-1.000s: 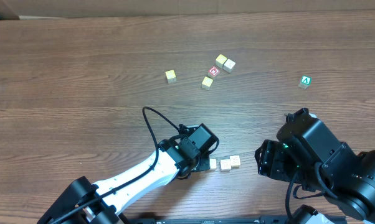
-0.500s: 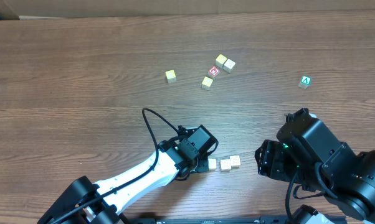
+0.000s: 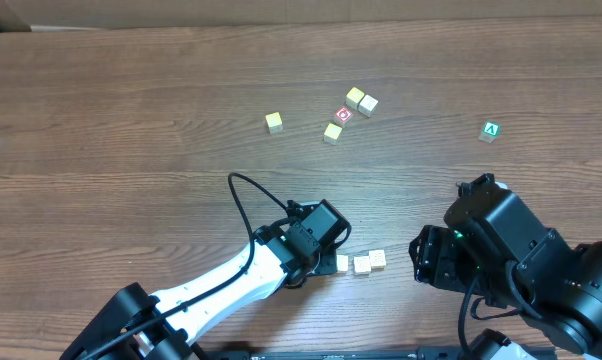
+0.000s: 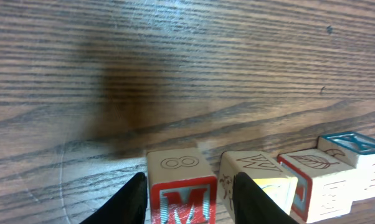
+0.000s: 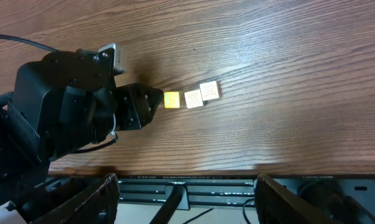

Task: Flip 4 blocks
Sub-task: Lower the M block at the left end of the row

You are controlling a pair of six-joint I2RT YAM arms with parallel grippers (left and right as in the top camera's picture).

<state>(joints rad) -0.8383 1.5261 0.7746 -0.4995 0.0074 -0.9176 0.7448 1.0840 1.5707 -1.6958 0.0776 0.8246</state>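
Note:
In the left wrist view a row of blocks lies on the wood. The red-faced "M" block (image 4: pixel 180 186) stands between the fingers of my left gripper (image 4: pixel 190 198). The jaws are open around it, with a small gap on its right side. To its right sit a yellow-faced block (image 4: pixel 257 177), a cream block with a red frame (image 4: pixel 312 180) and a blue-topped block (image 4: pixel 356 152). From overhead three of the row show, with the cream end block (image 3: pixel 377 259) farthest right, and my left gripper (image 3: pixel 327 258) covers the "M" block. My right gripper (image 5: pixel 187 200) hangs open and empty over the table's front edge.
Loose cubes lie at the back: a yellow one (image 3: pixel 273 122), another (image 3: pixel 332 132), the red "O" cube (image 3: pixel 343 114), a pair (image 3: pixel 360 100), and the green "A" cube (image 3: pixel 490 130) at far right. The right arm (image 3: pixel 501 250) stands right of the row. A black cable (image 3: pixel 243 195) loops by the left arm.
The left arm and the blocks look the same from overhead across the three frames. The right arm has not moved.

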